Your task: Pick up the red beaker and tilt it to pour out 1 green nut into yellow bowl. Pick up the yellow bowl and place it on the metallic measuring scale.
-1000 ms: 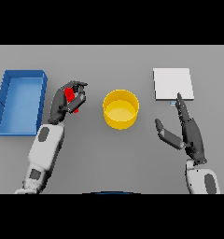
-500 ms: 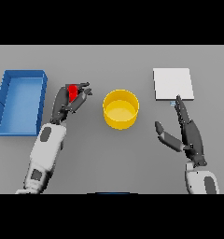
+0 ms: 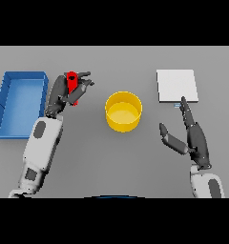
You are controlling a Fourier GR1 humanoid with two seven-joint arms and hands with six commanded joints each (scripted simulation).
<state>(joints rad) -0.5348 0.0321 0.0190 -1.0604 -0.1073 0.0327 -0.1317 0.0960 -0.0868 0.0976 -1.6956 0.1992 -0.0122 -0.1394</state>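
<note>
The red beaker point(image 3: 73, 86) is held off the table, roughly upright, in my left hand point(image 3: 64, 93), whose fingers curl round it, left of the yellow bowl point(image 3: 123, 111). The bowl stands at the table's middle; I see no nut in it. The metallic scale point(image 3: 177, 86) lies flat at the back right. My right hand point(image 3: 192, 137) rests open in front of the scale, to the right of the bowl, fingers straight and pointing away from me.
A blue bin point(image 3: 20, 102) with raised walls sits at the far left, just beside my left arm.
My left hand has carried the red beaker farther from me. The right hand has barely shifted.
</note>
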